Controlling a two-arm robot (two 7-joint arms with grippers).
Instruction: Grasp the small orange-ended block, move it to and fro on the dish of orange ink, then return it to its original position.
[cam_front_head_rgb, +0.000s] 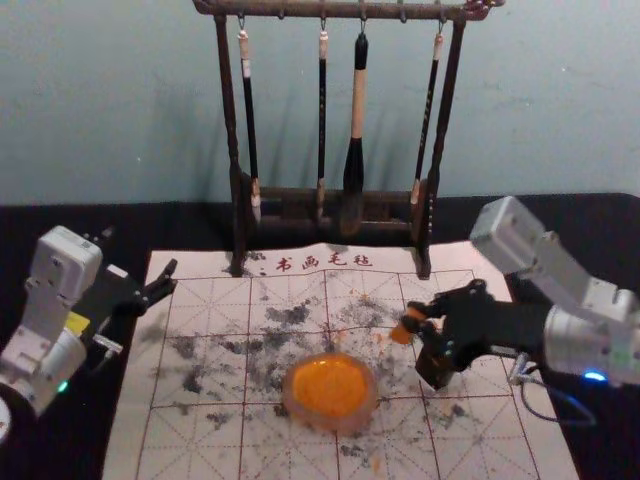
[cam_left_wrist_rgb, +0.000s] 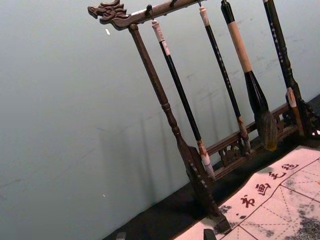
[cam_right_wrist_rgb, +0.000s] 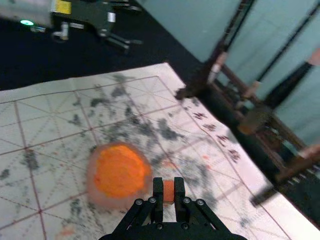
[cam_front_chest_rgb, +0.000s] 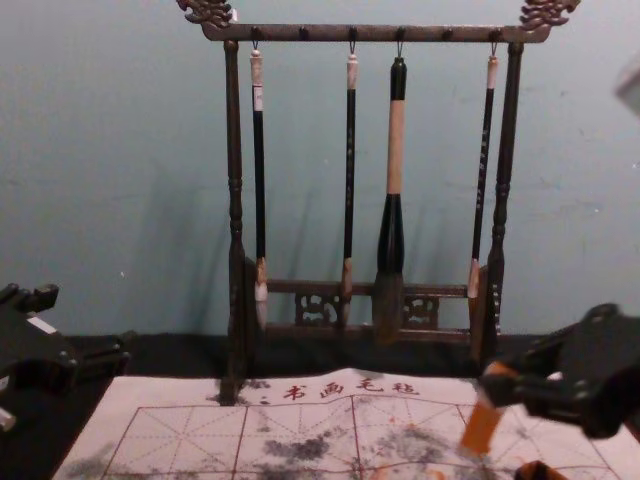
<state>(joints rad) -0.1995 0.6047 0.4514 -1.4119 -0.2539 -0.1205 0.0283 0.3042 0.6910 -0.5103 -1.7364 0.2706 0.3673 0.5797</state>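
In the head view my right gripper (cam_front_head_rgb: 417, 319) is above the mat, right of the dish of orange ink (cam_front_head_rgb: 330, 391), shut on the small orange-ended block (cam_front_head_rgb: 402, 331). The right wrist view has the block (cam_right_wrist_rgb: 168, 192) between the fingertips of my right gripper (cam_right_wrist_rgb: 168, 185), with the ink dish (cam_right_wrist_rgb: 119, 172) beside them. Seen from the chest, the block (cam_front_chest_rgb: 481, 428) hangs tilted, orange end down, clear of the dish. My left gripper (cam_front_head_rgb: 167, 281) is parked open at the left; the left wrist view has its fingertips apart (cam_left_wrist_rgb: 165, 235).
A brush rack (cam_front_head_rgb: 335, 200) with several hanging brushes stands behind the gridded, ink-stained mat (cam_front_head_rgb: 215, 440). A small dark object (cam_front_head_rgb: 434, 367) sits on the mat just below my right gripper; in the chest view, a dark object with an orange part (cam_front_chest_rgb: 541, 471) is at the lower edge.
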